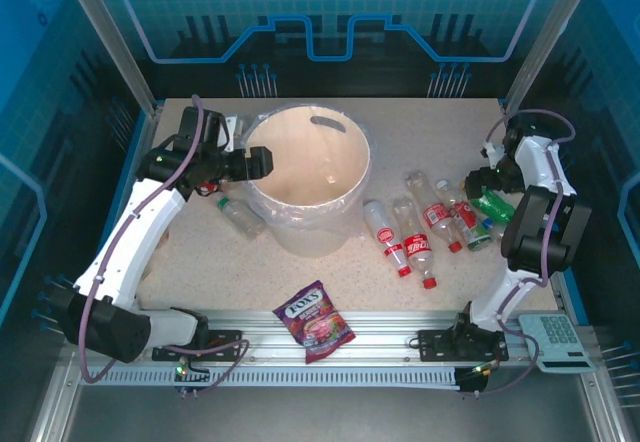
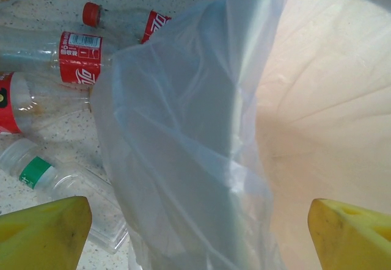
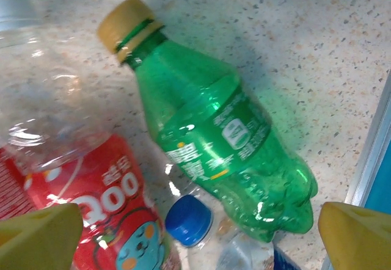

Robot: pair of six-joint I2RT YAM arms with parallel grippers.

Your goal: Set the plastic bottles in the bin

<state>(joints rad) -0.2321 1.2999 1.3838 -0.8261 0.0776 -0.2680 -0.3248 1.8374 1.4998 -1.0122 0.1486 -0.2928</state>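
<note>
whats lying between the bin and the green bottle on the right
In the top view, a row of clear red-labelled bottles lies between the bin and the green bottle.

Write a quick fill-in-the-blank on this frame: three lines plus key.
The left gripper hangs open over the rim of the ____.
The green bottle lies on its ____ below the open right gripper.
The Qoo bottle beside it wears a ____ label.
Missing words: bin; side; red.
</note>
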